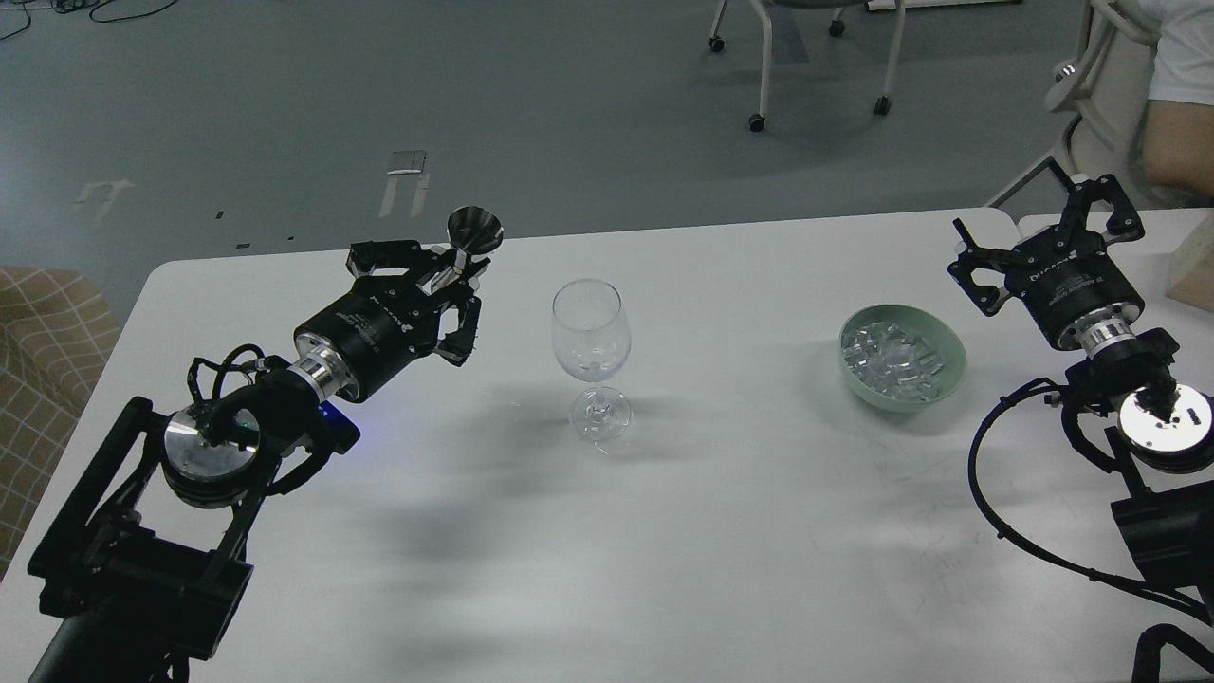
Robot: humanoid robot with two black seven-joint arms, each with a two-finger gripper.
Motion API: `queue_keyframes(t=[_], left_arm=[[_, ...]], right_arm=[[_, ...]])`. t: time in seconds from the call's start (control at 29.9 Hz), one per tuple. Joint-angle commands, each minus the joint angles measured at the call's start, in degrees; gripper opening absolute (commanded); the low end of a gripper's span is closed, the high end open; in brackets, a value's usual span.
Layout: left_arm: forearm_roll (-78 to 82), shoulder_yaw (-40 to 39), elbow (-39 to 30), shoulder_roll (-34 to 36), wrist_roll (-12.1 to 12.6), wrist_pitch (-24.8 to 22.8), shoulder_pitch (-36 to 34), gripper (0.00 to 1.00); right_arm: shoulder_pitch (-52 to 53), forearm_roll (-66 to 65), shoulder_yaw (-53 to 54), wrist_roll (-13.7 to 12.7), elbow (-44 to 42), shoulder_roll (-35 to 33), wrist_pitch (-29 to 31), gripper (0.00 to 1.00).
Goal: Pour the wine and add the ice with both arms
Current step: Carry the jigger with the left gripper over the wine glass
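My left gripper (pixel 453 273) is shut on a small silver metal cup (pixel 473 232), held tilted to the right above the table, a short way left of a clear stemmed wine glass (pixel 590 351) that stands mid-table. No wine can be seen in the cup. A pale green bowl (pixel 939 387) to the right holds a heap of clear ice cubes (pixel 890 359). My right gripper (pixel 1039 223) is open and empty, in the air beyond and to the right of the bowl.
The white table (pixel 721 531) has its far edge just behind both grippers. A wooden box corner (pixel 1197 275) sits at the far right edge. Rolling chairs (pixel 816 57) and a seated person (pixel 1176 114) are beyond the table.
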Motion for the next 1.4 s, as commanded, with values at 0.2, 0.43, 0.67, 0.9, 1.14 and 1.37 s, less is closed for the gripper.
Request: queue_keyframes(t=[0.2, 0.43, 0.67, 0.9, 1.14, 1.37], left_arm=[[0.2, 1.2, -0.3, -0.4, 0.4, 2.0, -2.6, 0.00], [6.2, 3.5, -0.5, -0.6, 0.5, 1.5, -2.5, 0.00], [7.3, 4.3, -2.1, -0.6, 1.1, 1.6, -2.5, 0.00], [10.0, 4.7, -2.1, -0.6, 1.1, 1.6, -2.5, 0.00], [10.3, 5.7, -2.3, -0.7, 1.5, 2.0, -3.5, 0.00], [13.5, 7.7, -2.3, -0.6, 1.9, 2.1, -5.1, 0.00]], right_arm=[[-0.3, 0.0, 0.0, 0.0, 0.1, -0.3, 0.0, 1.00], [-0.3, 0.0, 0.0, 0.0, 0.1, -0.3, 0.1, 1.00], [-0.3, 0.0, 0.0, 0.0, 0.0, -0.4, 0.1, 1.00], [-0.3, 0.0, 0.0, 0.0, 0.1, -0.6, 0.1, 1.00], [-0.3, 0.0, 0.0, 0.0, 0.2, -0.6, 0.1, 1.00], [-0.3, 0.0, -0.1, -0.1, 0.2, -0.6, 0.2, 1.00]])
